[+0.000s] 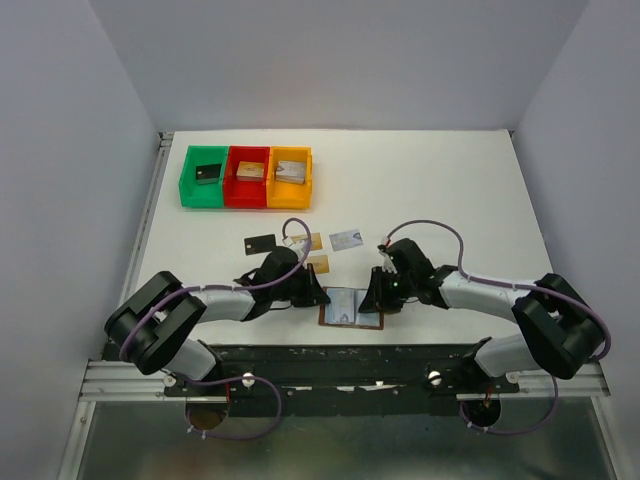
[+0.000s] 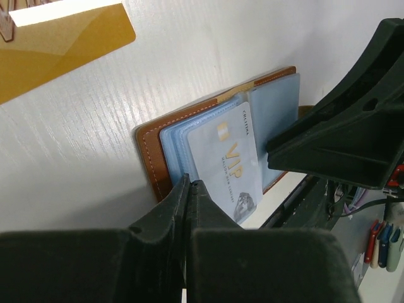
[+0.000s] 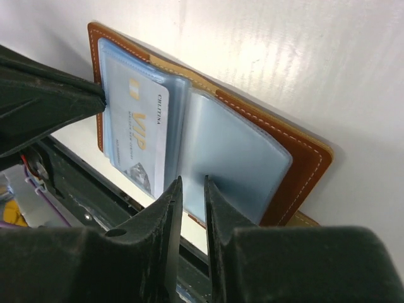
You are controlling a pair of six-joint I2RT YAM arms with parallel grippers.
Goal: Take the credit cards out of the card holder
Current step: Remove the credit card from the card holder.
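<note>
Four credit cards lie out on the worktop at 12 o'clock from the open card holder; the pale blue VIP card is left inside, left jaws nearly shut on its edge, right jaws narrowly apart over the holder.

The card holder lies open at the table's near edge. One card sits in its left half. Four cards lie behind it, with three bins farther back, leftward.
</note>
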